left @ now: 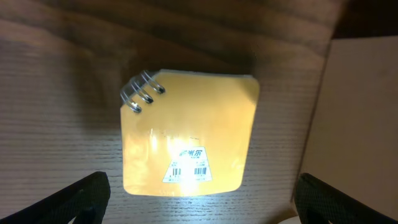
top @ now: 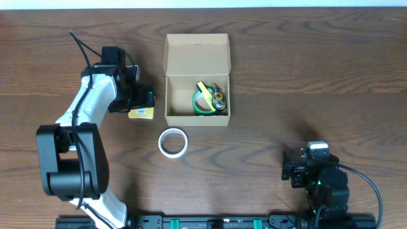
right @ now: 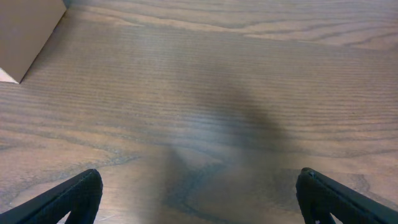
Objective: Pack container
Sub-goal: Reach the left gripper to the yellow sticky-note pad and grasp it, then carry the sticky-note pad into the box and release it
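Note:
The tan cardboard container [top: 175, 86] stands open at the table's middle, flap lid folded back, with a green tape roll [top: 202, 103] and a small yellowish item [top: 218, 99] inside. Its outer wall shows in the left wrist view [left: 360, 118]. A yellow spiral-ring notepad [top: 141, 113] lies flat on the table left of the box; it also shows in the left wrist view [left: 189, 134]. My left gripper [left: 199, 208] is open above the notepad, fingers wide apart. A white tape roll [top: 172, 142] lies in front of the box. My right gripper [right: 199, 199] is open and empty over bare table at front right.
The box's corner shows at the top left of the right wrist view [right: 25, 37]. The right arm [top: 315, 172] sits near the front edge at the right. The left arm's base [top: 146, 222] stands at the front left.

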Controlling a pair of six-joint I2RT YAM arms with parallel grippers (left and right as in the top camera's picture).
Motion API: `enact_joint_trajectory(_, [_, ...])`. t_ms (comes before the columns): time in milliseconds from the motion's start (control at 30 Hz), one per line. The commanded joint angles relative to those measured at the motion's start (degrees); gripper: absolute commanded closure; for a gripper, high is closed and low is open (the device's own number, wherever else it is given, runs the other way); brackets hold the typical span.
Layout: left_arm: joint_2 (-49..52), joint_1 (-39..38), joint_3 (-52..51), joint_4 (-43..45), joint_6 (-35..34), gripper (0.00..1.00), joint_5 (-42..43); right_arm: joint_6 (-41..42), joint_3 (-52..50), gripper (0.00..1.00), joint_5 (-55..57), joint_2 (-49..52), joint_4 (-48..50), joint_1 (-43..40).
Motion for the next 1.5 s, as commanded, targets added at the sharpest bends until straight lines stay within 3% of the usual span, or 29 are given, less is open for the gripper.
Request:
enact_joint_trajectory(0, [1.29, -0.35, 1.33, -1.05, 1.31, 0.04, -0.11, -0.90, -0.13, 0.01, -0.22, -0.31, -0.04, -0.09])
enact_joint_trajectory(633, [3.76, -1.38, 1.33, -1.03, 2.51, 0.04, -5.99, -0.90, -0.13, 0.01, -0.22, -0.31, -0.04, -0.09])
enact_joint_trajectory(1267, [7.54, -2.21, 1.33, 0.74, 2.14, 0.04, -6.10, -0.90, -0.13, 0.01, -0.22, -0.31, -0.04, -0.09])
enact_joint_trajectory(1333, [7.74, -2.27, 1.33, 0.70, 2.14, 0.00, -6.10, -0.90, -0.13, 0.01, -0.22, -0.33, -0.04, -0.09])
enact_joint_trajectory(1367, [7.74, -2.32, 1.33, 0.72, 2.16, 0.13, -6.14, -0.90, -0.13, 0.01, -0.22, -0.31, -0.04, -0.09])
enact_joint_trajectory(1400, [7.74, -2.32, 1.33, 0.74, 2.14, 0.19, -6.32, -0.90, -0.13, 0.01, -0.22, -0.33, -0.04, -0.09])
enact_joint_trajectory(1467, [7.74, -2.32, 1.33, 0.72, 2.16, 0.23, -6.36, -0.90, -0.13, 0.01, -0.22, -0.33, -0.04, -0.09])
